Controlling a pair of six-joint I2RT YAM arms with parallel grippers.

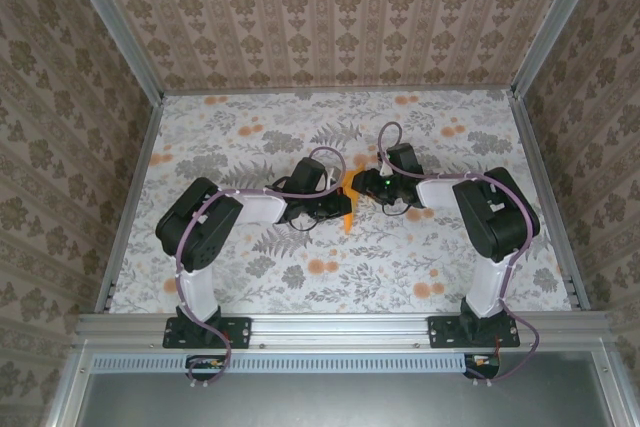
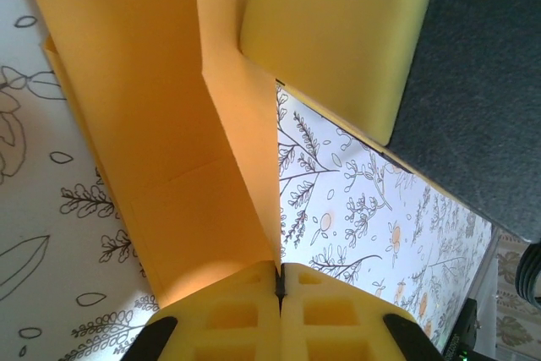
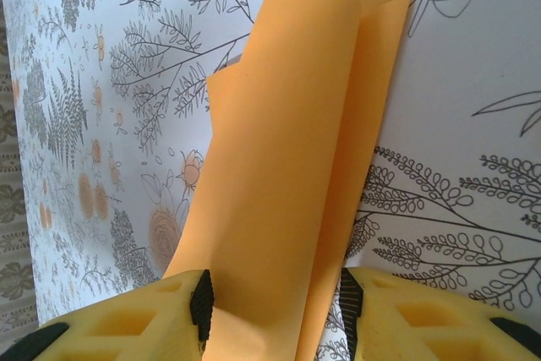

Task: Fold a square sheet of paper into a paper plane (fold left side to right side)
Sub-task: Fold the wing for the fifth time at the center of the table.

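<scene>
Left of the square sheet of paper (image 1: 347,205), the left gripper (image 2: 279,283) was clamped tight on one edge, evidently steadying the half-folded sheet. Right of the sheet, the right gripper (image 3: 275,303) stood partly open astride a loose flap, probably placed to press a crease. Room to move remained on the table (image 1: 250,277) beyond every edge of the sheet.
</scene>
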